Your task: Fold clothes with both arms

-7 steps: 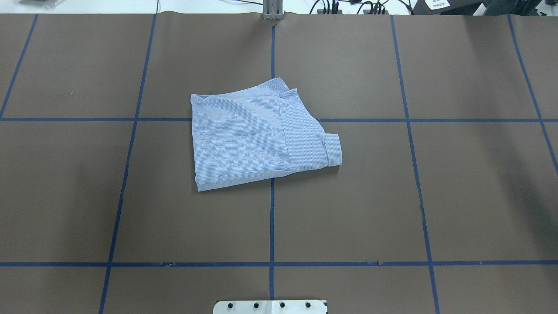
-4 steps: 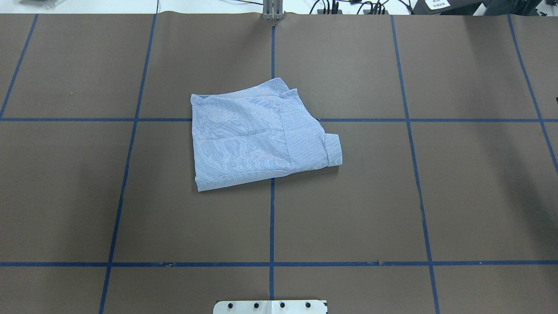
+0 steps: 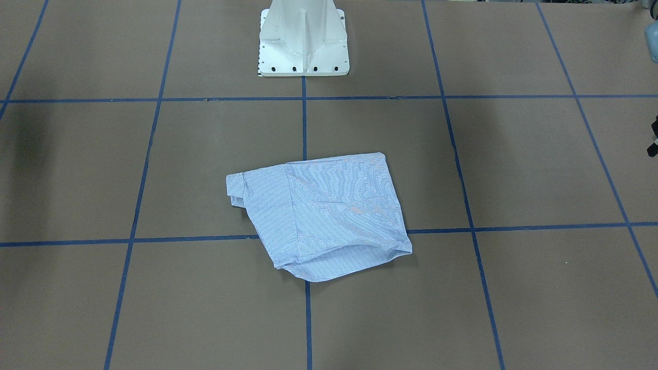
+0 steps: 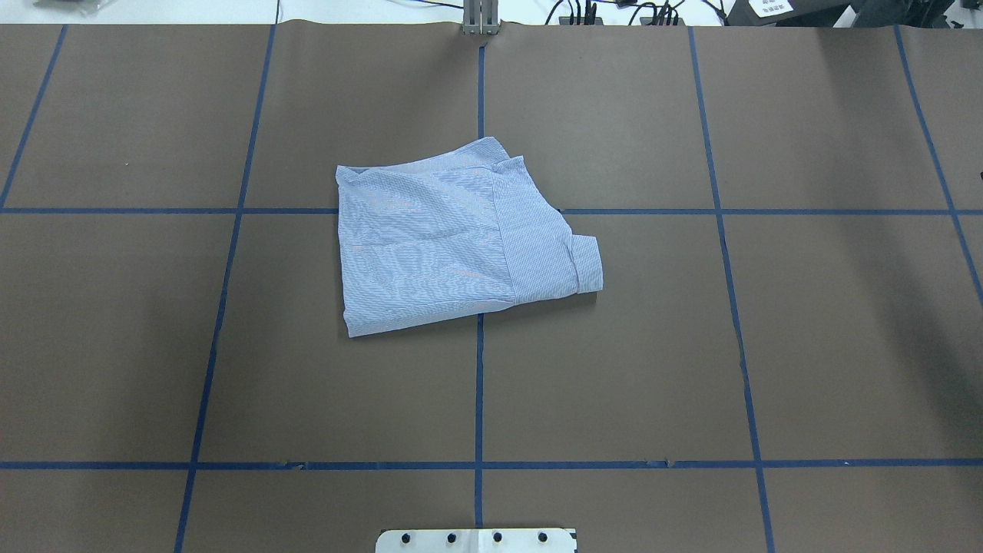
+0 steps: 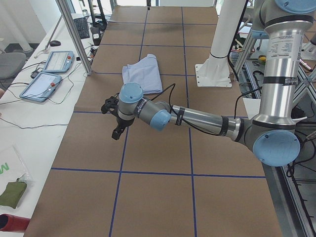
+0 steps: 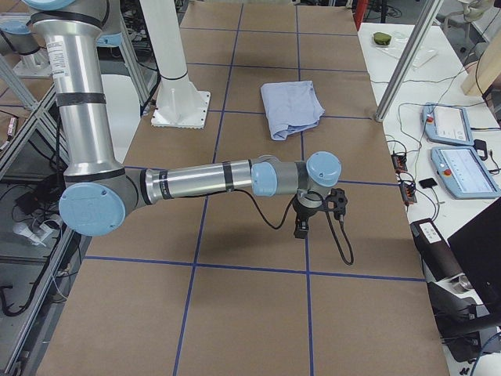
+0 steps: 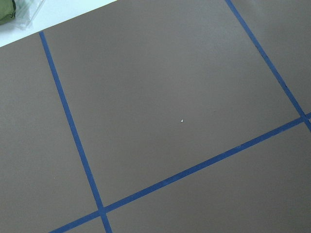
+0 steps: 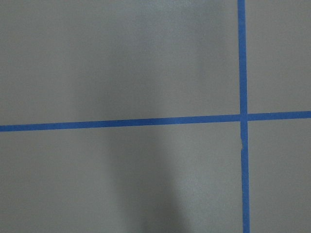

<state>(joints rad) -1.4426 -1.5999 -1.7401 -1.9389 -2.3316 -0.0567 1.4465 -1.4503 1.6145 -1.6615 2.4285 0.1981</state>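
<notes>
One shirt (image 4: 453, 238), light blue with fine white stripes, is lying folded into a compact packet near the middle of the bench (image 4: 691, 346), a cuffed sleeve end poking out at one side, so I'd guess the folding is done or nearly so. The two arms, the left arm (image 5: 197, 118) and the right arm (image 6: 203, 180), are held raised toward opposite ends, well apart from the cloth, probably to leave it clear. Each is carrying one tool, the left tool (image 5: 115, 134) and the right tool (image 6: 301, 227), both pointing down over bare bench with nothing hanging from them, though I cannot tell whether they are open or closed.
</notes>
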